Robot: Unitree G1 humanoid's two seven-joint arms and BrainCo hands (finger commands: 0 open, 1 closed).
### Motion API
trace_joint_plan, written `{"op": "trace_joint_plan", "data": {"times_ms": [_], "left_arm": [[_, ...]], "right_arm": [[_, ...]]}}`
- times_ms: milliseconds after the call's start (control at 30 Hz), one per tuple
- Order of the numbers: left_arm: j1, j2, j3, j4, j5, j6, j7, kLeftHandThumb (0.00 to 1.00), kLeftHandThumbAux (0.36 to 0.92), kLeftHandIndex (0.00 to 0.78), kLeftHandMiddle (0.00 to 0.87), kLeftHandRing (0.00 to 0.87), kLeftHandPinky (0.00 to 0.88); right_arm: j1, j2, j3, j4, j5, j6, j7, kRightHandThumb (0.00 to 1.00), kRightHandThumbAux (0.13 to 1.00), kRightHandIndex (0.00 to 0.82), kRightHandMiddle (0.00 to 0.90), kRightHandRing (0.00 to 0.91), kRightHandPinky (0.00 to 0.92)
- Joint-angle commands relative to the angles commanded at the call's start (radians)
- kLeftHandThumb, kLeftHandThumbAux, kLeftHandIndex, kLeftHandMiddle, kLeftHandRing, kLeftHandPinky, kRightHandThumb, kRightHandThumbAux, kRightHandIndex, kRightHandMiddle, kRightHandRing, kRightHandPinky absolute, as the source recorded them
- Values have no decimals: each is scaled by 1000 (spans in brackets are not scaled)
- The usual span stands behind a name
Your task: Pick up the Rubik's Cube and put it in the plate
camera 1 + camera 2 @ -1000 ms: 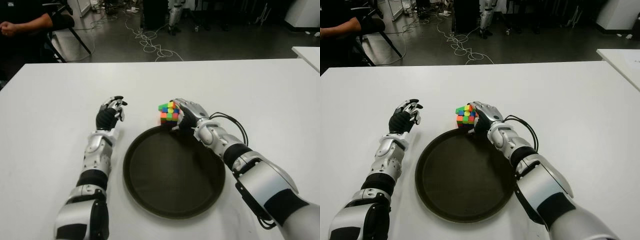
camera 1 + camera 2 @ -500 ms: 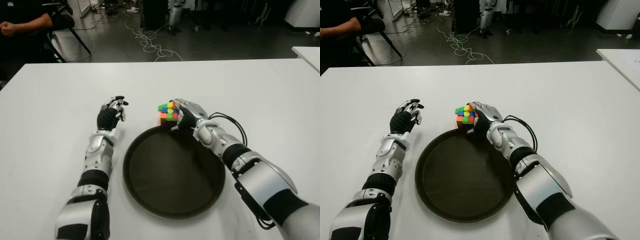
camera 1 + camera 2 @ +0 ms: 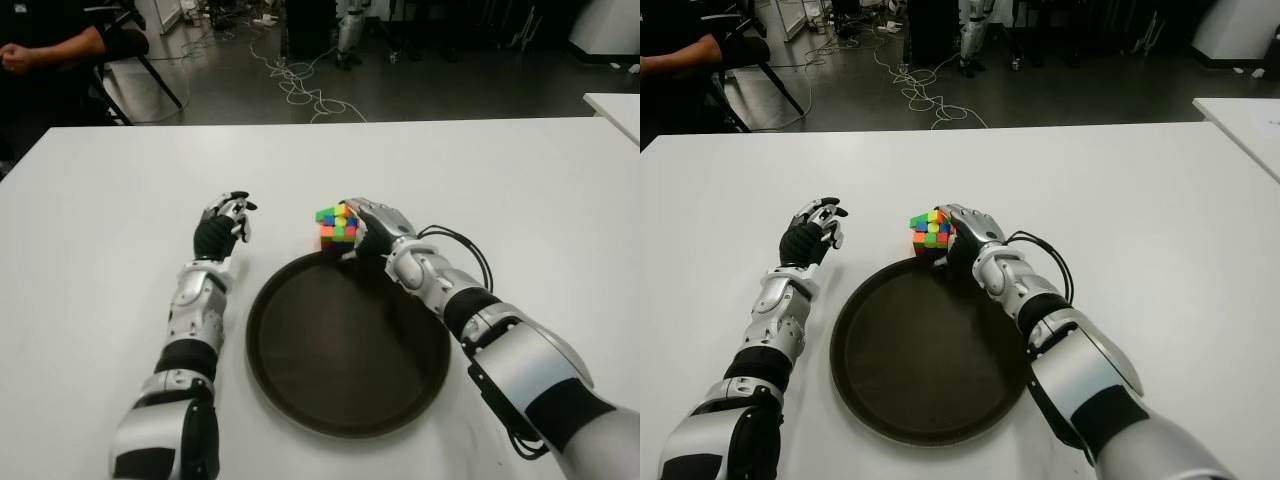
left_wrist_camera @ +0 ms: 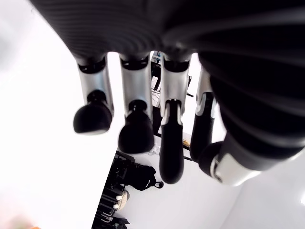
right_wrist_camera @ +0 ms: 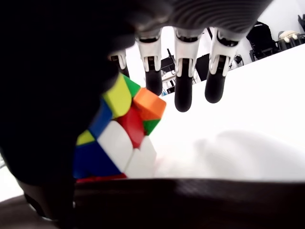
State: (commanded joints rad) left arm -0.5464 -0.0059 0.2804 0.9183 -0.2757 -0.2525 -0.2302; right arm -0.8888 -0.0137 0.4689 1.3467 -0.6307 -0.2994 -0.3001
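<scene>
Right at the far rim of the plate (image 3: pixel 300 400) we find the Rubik's Cube (image 3: pixel 337 226), with its top layer twisted, its lower edge just beyond the dark rim and not inside the plate. Our right hand (image 3: pixel 374 228) is pressed against the cube's right side. In the right wrist view the palm and thumb side cover one face of the Rubik's Cube, while three fingers (image 5: pixel 183 90) hang straight past it and do not wrap around; the fingertips stand clear of the coloured tiles. So the hand is loosely cupped beside the cube — touching it, but we cannot tell from these views whether the grip truly bears its weight or whether the cube sits on the table (image 3: pixel 120 200).

Our left hand (image 3: pixel 221 228) shows to the left of the plate, near its far-left rim, idle. Its wrist view gives us four fingers (image 4: pixel 135 114) curled and slightly apart, holding nothing.

The plate itself is round, dark and shallow, lying on the white table between our two forearms. A black cable (image 3: pixel 470 250) loops from the right wrist, to the right of the plate.
</scene>
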Motion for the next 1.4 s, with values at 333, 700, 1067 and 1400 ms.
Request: {"op": "trace_joint_plan", "data": {"times_ms": [333, 700, 1067, 1400], "left_arm": [[4, 6, -2, 4, 1, 0, -9, 854, 660, 417, 536, 772, 809], [10, 9, -15, 15, 27, -43, -3, 854, 658, 420, 549, 765, 796], [12, 4, -14, 7, 18, -33, -7, 854, 658, 421, 549, 771, 799], [10, 4, -15, 12, 19, -37, -3, 854, 658, 423, 555, 770, 792]], "right_arm": [[-22, -8, -21, 1, 13, -1, 14, 0, 755, 145, 179, 221, 262], [-43, -10, -22, 6, 10, 13, 41, 0, 730, 131, 164, 207, 238], [-52, -10, 4, 11, -16, 22, 43, 0, 737, 132, 157, 192, 214], [-55, -5, 17, 10, -34, 20, 34, 0, 740, 143, 168, 204, 226]]}}
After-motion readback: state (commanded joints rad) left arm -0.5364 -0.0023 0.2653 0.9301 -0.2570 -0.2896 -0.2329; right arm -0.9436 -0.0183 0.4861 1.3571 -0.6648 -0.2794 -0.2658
